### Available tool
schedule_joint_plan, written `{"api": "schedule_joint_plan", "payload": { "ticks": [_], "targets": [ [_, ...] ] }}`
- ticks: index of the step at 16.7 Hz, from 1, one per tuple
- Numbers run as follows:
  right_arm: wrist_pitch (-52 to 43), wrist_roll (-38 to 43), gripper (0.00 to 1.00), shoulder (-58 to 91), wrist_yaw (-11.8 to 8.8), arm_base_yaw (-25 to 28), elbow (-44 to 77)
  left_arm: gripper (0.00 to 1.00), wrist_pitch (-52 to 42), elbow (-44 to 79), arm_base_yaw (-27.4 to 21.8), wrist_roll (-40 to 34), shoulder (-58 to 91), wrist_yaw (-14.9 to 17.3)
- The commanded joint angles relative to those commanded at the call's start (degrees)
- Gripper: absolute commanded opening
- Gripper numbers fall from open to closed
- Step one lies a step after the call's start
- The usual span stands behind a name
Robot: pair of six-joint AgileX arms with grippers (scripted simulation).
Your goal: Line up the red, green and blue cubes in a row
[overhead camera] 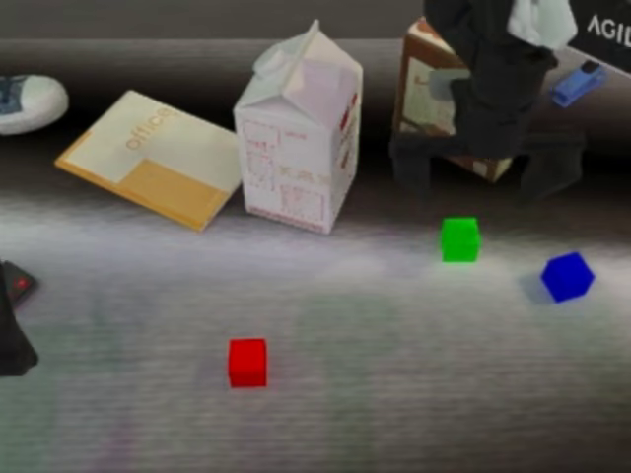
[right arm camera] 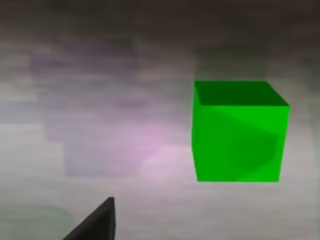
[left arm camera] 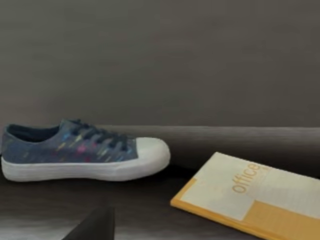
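**Green cube under the right wrist, three cubes still scattered**

Green comes first: the green cube [overhead camera: 459,239] sits on the bare table [overhead camera: 394,394] at about three o'clock from centre, just in front of the right arm's dark bulk, and it sits right of centre in the right wrist view [right arm camera: 240,131]. That framing suggests the right gripper [overhead camera: 498,118] is poised above and behind it as the next pick. Only one dark fingertip shows in that view, so how far the fingers are spread I cannot tell; nothing appears to be held.

The blue cube [overhead camera: 567,276] lies near the green one, toward four o'clock and apart from it. The red cube [overhead camera: 247,362] rests well apart at about seven o'clock. No row exists yet.

The left gripper [overhead camera: 12,335] is parked at the nine o'clock edge, its camera facing a shoe [left arm camera: 82,150] and a yellow booklet [left arm camera: 250,197]; its opening cannot be judged either. A milk carton [overhead camera: 296,148] stands at twelve o'clock, clear of the cubes.
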Motion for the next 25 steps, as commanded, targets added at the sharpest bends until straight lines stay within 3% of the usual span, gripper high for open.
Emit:
{"api": "schedule_joint_plan", "payload": {
  "ticks": [7, 15, 20, 25],
  "targets": [
    [-0.19, 0.11, 1.00, 0.80, -0.01, -0.08, 0.67, 1.00, 0.76, -0.39, 0.21, -0.63, -0.93, 0.04],
    [14.24, 0.29, 1.00, 4.73, 0.05, 0.25, -9.64, 1.00, 0.76, -0.39, 0.21, -0.63, -0.93, 0.04],
    [14.99, 0.32, 1.00, 5.05, 0.05, 0.28, -10.28, 1.00, 0.76, -0.39, 0.21, -0.63, -0.93, 0.04],
    [14.99, 0.32, 0.62, 5.05, 0.05, 0.28, -10.28, 1.00, 0.76, -0.39, 0.21, -0.63, -0.93, 0.04]
  ]
}}
